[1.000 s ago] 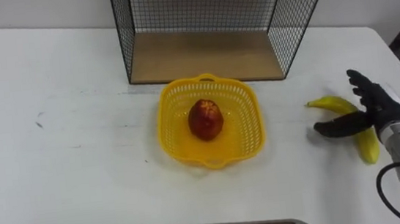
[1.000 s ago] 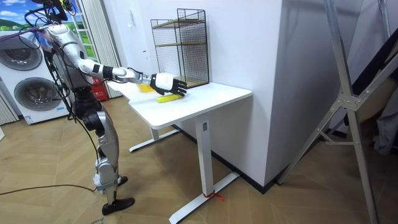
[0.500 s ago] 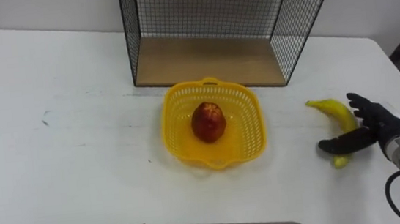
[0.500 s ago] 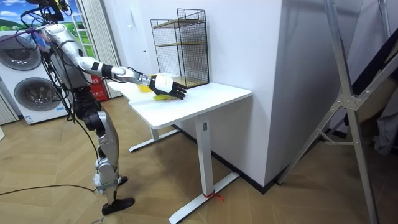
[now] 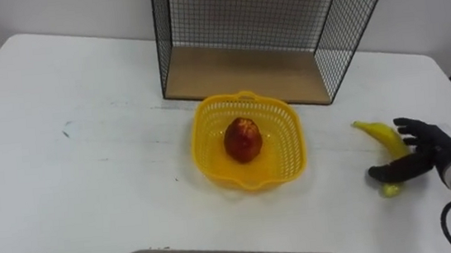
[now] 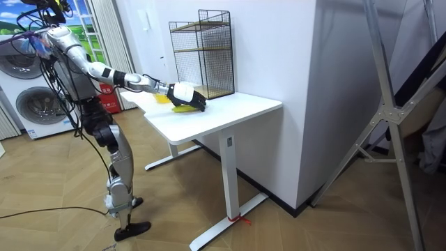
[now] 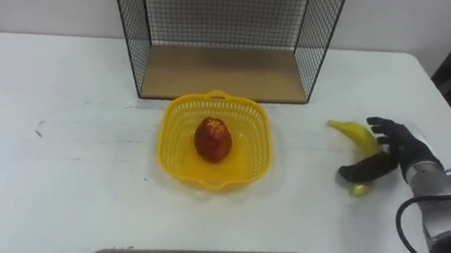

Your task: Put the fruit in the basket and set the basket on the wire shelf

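Note:
A yellow plastic basket (image 5: pixel 282 158) sits on the white table in front of the wire shelf (image 5: pixel 329 33). A red fruit (image 5: pixel 243 138) lies in the basket. To the basket's right a banana (image 5: pixel 378 134) lies on the table. My right hand (image 5: pixel 427 150) is at the banana's near half, fingers still open and thumb across it, so that half is mostly hidden. In the right eye view the banana (image 7: pixel 353 136) and the right hand (image 7: pixel 400 153) look the same. In the room view I stand at the table's end, right hand (image 6: pixel 187 94) reaching out.
The wire shelf has a wooden bottom board (image 5: pixel 245 75) open toward the basket, and a second board higher up. The table's (image 5: pixel 87 156) right edge runs just beyond my right hand. The room view has washing machines (image 6: pixel 31 97) behind me.
The camera has shifted a little. My right hand has come down from open above the banana and its fingers are still open beside the fruit. Basket and red fruit have not moved.

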Tool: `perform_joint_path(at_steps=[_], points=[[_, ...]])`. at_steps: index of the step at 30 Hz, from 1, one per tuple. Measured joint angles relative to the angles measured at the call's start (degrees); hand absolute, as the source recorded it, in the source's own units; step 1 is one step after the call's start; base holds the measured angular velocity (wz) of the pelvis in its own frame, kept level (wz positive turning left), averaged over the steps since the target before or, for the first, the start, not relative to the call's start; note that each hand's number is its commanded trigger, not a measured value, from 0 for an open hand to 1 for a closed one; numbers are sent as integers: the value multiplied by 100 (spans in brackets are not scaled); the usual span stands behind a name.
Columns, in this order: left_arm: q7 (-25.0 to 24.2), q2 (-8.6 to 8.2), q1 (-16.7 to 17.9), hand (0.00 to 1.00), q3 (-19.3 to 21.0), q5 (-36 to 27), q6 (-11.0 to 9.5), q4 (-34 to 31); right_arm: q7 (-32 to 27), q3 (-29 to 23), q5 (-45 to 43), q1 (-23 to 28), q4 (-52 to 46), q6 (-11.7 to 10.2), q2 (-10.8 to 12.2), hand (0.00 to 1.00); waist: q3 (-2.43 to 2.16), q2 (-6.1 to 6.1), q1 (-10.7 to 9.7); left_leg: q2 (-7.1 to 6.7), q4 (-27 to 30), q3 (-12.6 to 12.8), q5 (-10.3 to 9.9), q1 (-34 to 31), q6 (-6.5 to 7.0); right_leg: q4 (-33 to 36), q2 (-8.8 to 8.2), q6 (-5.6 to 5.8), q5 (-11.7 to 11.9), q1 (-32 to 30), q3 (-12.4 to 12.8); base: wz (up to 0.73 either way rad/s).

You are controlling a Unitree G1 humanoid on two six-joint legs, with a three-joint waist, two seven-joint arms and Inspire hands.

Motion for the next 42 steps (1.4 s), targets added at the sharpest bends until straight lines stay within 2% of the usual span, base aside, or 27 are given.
perform_joint_path(at_steps=[4,6,8,13,24,26,30,31,35,38,40,42], points=[[0,3,-2,0,-121,-24,100,35,-103,122,-298,-47,168,66,-112,100,1,-10,54,6,-10,-7,3,49,-6,-14,11,0,-1,51,18,0],[0,18,-9,0,-119,-23,102,35,-100,124,-289,-45,226,165,-116,100,-10,-35,97,1,-18,-7,2,63,-6,-66,13,-1,0,87,19,0],[0,41,-31,0,-119,-22,101,43,-82,123,-286,-47,239,169,-116,100,-7,-60,101,-1,-11,-5,1,61,-8,-81,14,-1,0,89,26,0],[0,147,-209,0,-285,-21,73,156,-53,187,-275,-49,245,164,-115,100,-1,-78,108,-1,-16,38,1,83,-7,-74,14,-5,2,92,98,-3],[38,158,-322,0,-276,-29,-50,141,-21,219,-45,-36,76,171,-81,100,8,-60,80,15,0,107,-3,69,-7,-73,21,-25,15,47,168,-3],[39,159,-376,0,-276,-43,-50,149,-4,227,-6,-24,-48,231,-57,100,13,-38,92,23,3,132,-5,59,-9,-72,26,-33,19,28,170,-5],[40,141,-525,0,-357,-122,-49,180,110,281,375,93,-618,412,99,100,3,20,86,47,20,206,-2,-43,-15,-40,48,-57,35,-71,259,-11],[40,128,-553,0,-468,-119,-46,226,136,352,493,150,-827,413,152,100,-7,48,80,51,14,244,-1,-46,-15,-29,50,-58,36,-96,297,-15],[61,99,-552,0,-534,-123,-48,221,153,353,1010,382,-1243,418,284,100,-1,107,71,62,-16,276,-1,-44,-15,16,51,-58,35,-153,321,-6],[88,91,-528,0,-557,-137,-46,221,150,348,1820,681,-1555,413,371,100,-22,143,64,69,-35,281,-1,-30,-15,15,54,-58,35,-152,327,0],[88,85,-526,0,-554,-136,-48,216,226,417,2442,1001,-2029,412,571,100,-32,168,57,75,-61,298,2,-18,-19,14,59,-58,35,-149,343,0],[88,75,-508,0,-552,-131,-50,217,262,450,2751,1060,-2225,388,756,100,-26,217,15,76,-59,306,2,-14,-19,14,59,-58,35,-147,345,0]])
